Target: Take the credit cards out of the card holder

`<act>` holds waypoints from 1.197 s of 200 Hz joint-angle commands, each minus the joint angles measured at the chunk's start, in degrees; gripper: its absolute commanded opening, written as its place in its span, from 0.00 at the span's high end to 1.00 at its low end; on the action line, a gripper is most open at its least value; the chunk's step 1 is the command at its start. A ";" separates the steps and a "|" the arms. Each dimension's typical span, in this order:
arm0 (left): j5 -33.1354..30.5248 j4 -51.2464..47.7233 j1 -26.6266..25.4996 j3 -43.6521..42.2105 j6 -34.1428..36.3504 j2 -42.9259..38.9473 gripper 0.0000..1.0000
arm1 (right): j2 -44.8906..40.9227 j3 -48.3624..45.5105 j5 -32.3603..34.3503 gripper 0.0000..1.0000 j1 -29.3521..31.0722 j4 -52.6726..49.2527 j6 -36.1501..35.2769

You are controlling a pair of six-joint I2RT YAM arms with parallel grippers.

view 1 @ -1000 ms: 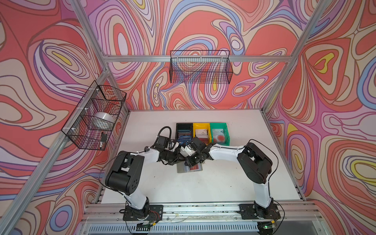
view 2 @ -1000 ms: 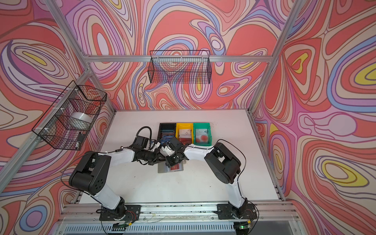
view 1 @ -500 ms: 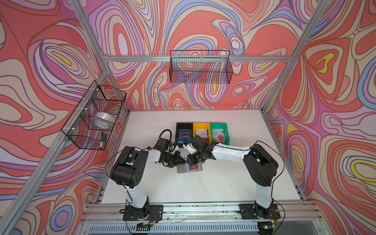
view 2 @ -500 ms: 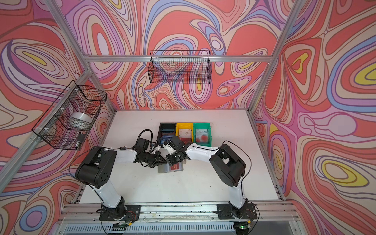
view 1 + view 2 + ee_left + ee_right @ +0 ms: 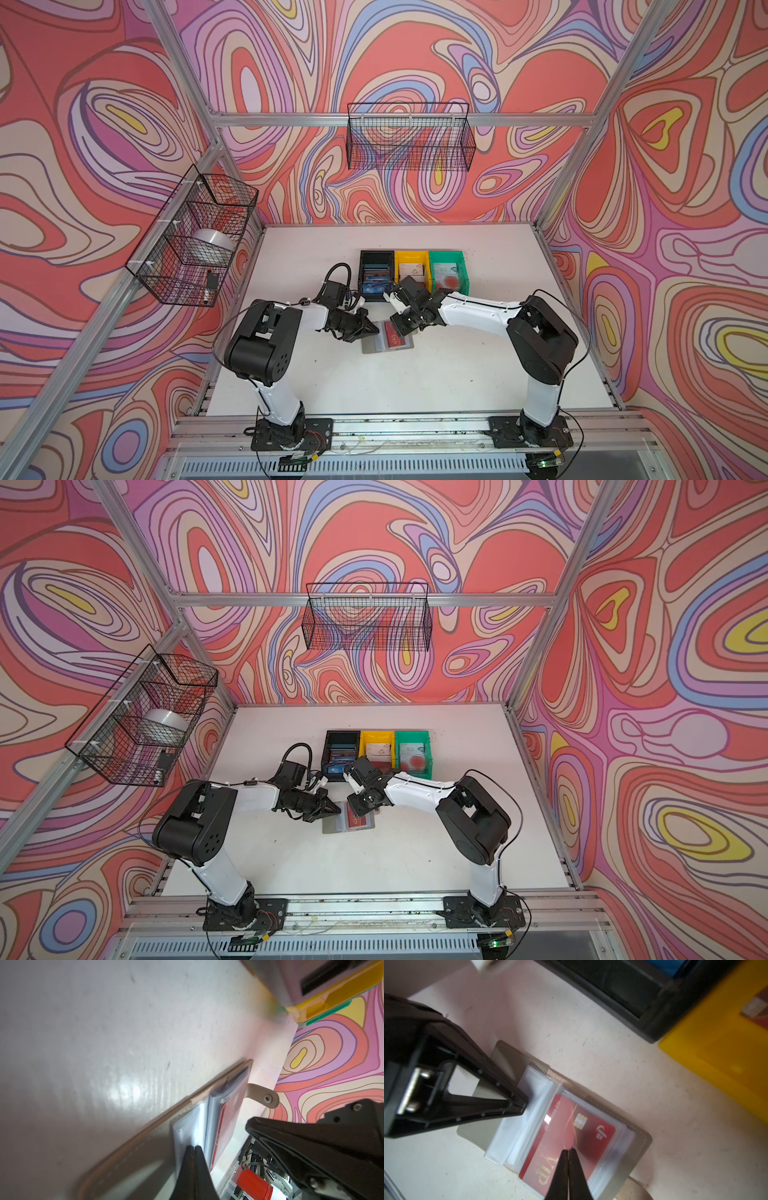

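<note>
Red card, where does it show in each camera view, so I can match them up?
In a top view: red card in the open holder at mid-table.
In a top view: red card, same spot.
Left wrist: red card seen edge-on, beside the tip of the left gripper.
Right wrist: red card face up, at the tip of the right gripper.
Shared landmark: yellow bin, in all four.

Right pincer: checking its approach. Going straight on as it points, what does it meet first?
Likely the red card sleeved in the card holder; the right pincer is at or just above it.

Glossy plastic sleeves (image 5: 537,1086); seemingly matt card holder (image 5: 642,1147)
</note>
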 commanded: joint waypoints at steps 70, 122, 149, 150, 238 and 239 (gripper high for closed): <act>0.43 -2.34 -2.33 4.49 -1.86 -2.60 1.00 | 1.34 -3.28 0.40 0.93 -0.35 1.41 0.37; -0.59 -4.11 -2.60 5.06 -1.46 -4.47 1.00 | 1.37 -3.66 -4.39 0.93 -0.34 4.81 0.72; -0.90 -4.17 -2.64 4.68 -1.45 -4.97 1.00 | 2.06 -3.00 -8.32 0.93 -0.34 7.15 1.22; -0.92 -4.17 -2.64 4.64 -1.47 -5.03 1.00 | 2.11 -2.99 -8.38 0.93 -0.34 7.18 1.23; 0.34 -2.68 2.66 -0.51 -3.77 -11.23 1.00 | 3.72 -2.35 -17.60 0.93 -0.26 15.67 5.27; 0.31 -2.85 2.69 -0.51 -3.65 -11.33 1.00 | 3.73 -2.31 -17.72 0.93 -0.30 15.83 5.37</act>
